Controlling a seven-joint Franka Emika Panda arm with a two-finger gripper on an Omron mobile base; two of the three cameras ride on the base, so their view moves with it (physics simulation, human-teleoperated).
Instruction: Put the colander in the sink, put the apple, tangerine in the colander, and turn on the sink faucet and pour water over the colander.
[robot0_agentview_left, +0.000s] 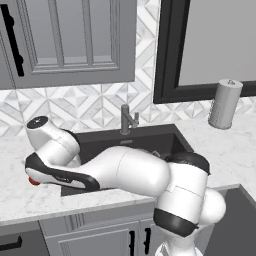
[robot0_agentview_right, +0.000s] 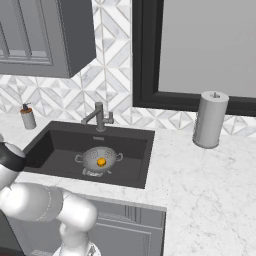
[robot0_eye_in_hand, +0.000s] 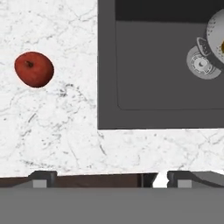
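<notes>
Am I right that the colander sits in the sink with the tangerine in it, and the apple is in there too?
Not quite. The colander is in the sink with the tangerine inside, but the apple lies on the counter beside the sink, as the hand view shows.

The arm (robot0_agentview_left: 135, 172) is showing smooth, rounded white shells, glossy and bulging like inflated tubes. Dark charcoal bands are ringing its joints, one wide black collar sitting between two white segments and another curving along the forearm's underside. A round dark cap is closing one link's end. The fingertips (robot0_eye_in_hand: 43, 178) are appearing as small blocky grey pads.
</notes>
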